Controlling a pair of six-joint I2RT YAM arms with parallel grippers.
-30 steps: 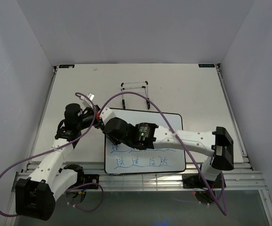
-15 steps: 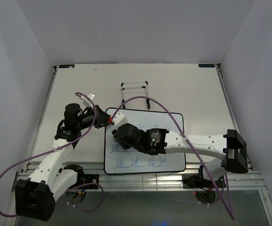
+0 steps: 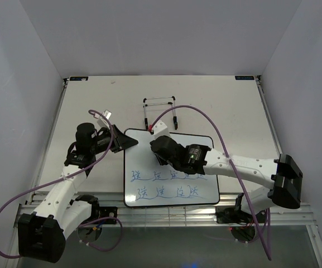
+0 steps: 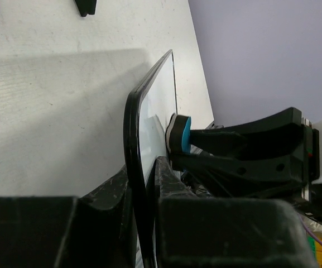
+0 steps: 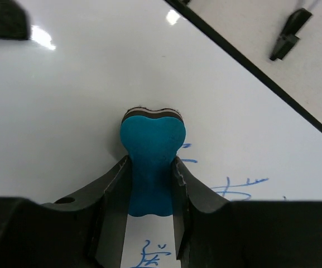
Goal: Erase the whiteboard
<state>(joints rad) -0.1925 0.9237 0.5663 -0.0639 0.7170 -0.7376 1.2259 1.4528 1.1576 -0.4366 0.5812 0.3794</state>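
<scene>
1. The right gripper [image 5: 151, 167] is seen in its own wrist view with both fingers pressed against the narrow waist of a blue bone-shaped eraser [image 5: 152, 139]. The eraser is firmly pinched, and its dark felt end is set against the whiteboard [image 5: 82, 84].
2. Only this close view shows what lies around the felt. Blue strokes are picked out just right of and below the eraser, while the glossy surface above and to the left is bare, with lamp glints.
3. The contact is given side-on by the left wrist view. There the eraser [image 4: 181, 134] is laid flat on the board's face, carried by the right gripper [image 4: 244, 153] reaching in from the right.
4. In that same view the left gripper [image 4: 144, 190] is found clamped on the whiteboard [image 4: 133, 128]. Its black-framed edge is caught between the two fingers, one on each side.
5. The layout is supplied from above. The left gripper [image 3: 126, 142] is placed at the far left corner of the whiteboard [image 3: 208, 195], and the right gripper [image 3: 159, 148] is held over the far part of the board, near that corner.
6. Two rows of blue handwriting [image 3: 166, 192] are seen on the half nearer the arm bases, on the near side of the eraser.
7. A thin black wire stand [image 3: 159, 99] is spotted on the table [image 3: 227, 106], just beyond the board's far edge.
</scene>
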